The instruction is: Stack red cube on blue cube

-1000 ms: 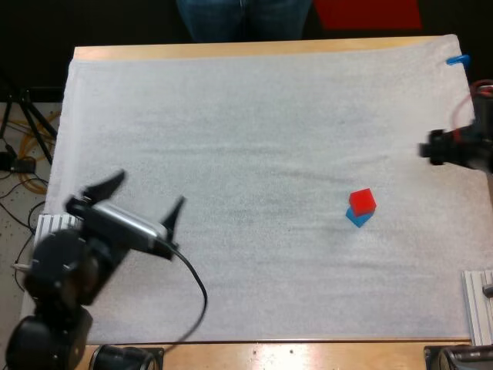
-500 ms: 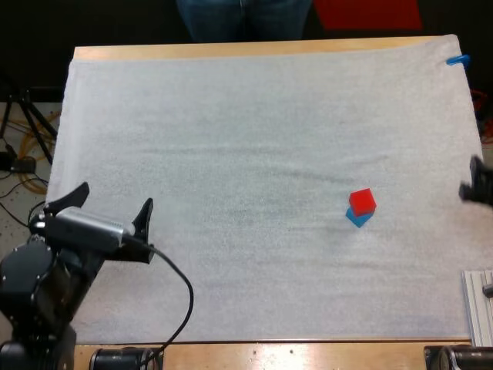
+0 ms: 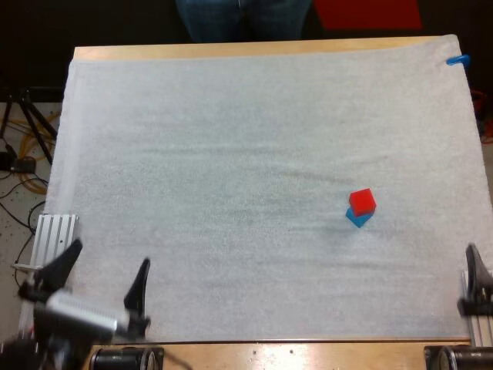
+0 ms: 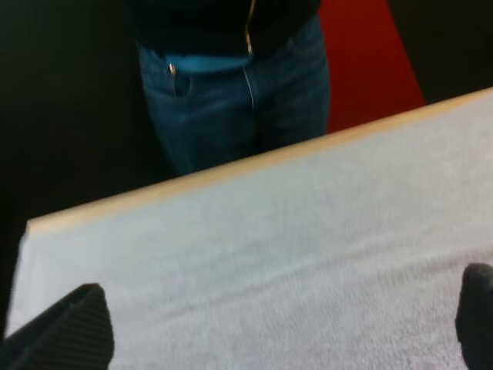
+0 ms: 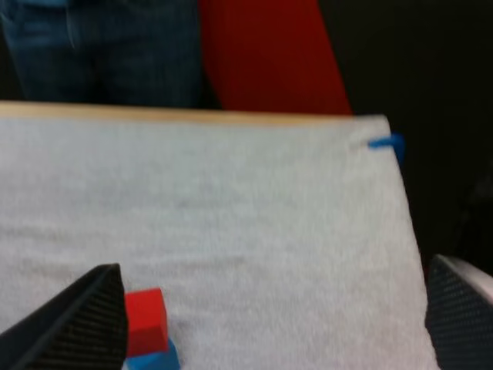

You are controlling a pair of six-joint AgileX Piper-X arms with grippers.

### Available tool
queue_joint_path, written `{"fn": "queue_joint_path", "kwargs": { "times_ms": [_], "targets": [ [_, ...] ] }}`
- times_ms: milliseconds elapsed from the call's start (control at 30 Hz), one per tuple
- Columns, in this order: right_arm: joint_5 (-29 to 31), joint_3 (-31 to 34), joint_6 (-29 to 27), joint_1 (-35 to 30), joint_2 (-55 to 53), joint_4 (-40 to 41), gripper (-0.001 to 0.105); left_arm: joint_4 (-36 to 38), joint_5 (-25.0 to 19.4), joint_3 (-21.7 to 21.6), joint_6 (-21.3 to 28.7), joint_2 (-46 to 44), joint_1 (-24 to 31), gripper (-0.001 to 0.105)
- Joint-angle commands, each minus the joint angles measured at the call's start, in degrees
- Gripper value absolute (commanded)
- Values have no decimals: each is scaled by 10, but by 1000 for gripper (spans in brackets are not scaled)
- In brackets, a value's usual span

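Red cube (image 3: 362, 200) sits on blue cube (image 3: 359, 220), slightly twisted, on the right half of the white mat (image 3: 231, 154). Both look small, rigid and light with flat faces, so any regrip should take the red one by two opposite sides, gently, since a nudge could slide it off. Left pincer (image 3: 100, 279) fingers apart and empty at the mat's near left corner, right pincer (image 5: 269, 308) fingers apart and empty at the near right edge, both well apart from the stack. There is open mat all round it, with the right edge nearest and a person's legs (image 3: 243, 19) beyond the table (image 3: 231, 50) far side.
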Motion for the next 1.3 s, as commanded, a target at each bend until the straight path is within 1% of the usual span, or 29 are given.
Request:
{"fn": "queue_joint_path", "kwargs": {
  "times_ms": [0,67,100,200,233,267,333,400,533,633,700,767,867,900,1067,1167,1267],
  "targets": [
    [-6,9,-7,0,-23,0,77,11,5,1,4,-24,-1,87],
    [-6,25,-7,0,-70,1,77,26,5,9,13,-70,-1,87],
    [-6,27,-7,0,-80,1,77,28,5,11,13,-78,-1,87],
    [-5,32,-2,0,-79,33,77,40,5,28,13,-137,-1,87],
    [-15,36,-2,0,-77,40,77,47,5,34,12,-156,-1,87],
    [-25,39,-2,0,-77,39,77,53,5,37,11,-167,-1,87],
    [-38,50,-2,0,-79,39,77,109,12,34,14,-162,2,87],
    [-41,56,1,0,-81,39,77,123,13,37,21,-163,2,87],
    [-46,66,1,0,-81,33,77,113,15,44,26,-166,2,87],
    [-48,78,1,0,-81,10,77,79,15,58,26,-166,2,87],
    [-48,88,1,0,-81,-7,77,56,15,72,25,-164,2,87],
    [-48,104,3,0,-81,-31,77,22,15,97,25,-164,2,87],
    [-48,128,2,0,-81,-55,77,-9,15,134,22,-164,2,87],
    [-48,131,2,0,-81,-58,77,-12,15,139,22,-164,2,87],
    [-48,160,10,0,-81,-61,77,-26,15,196,15,-164,2,87],
    [-48,170,29,0,-81,-61,77,-38,19,219,7,-164,2,87],
    [-48,176,33,0,-81,-52,77,-38,27,219,7,-164,2,87]
  ]
}}
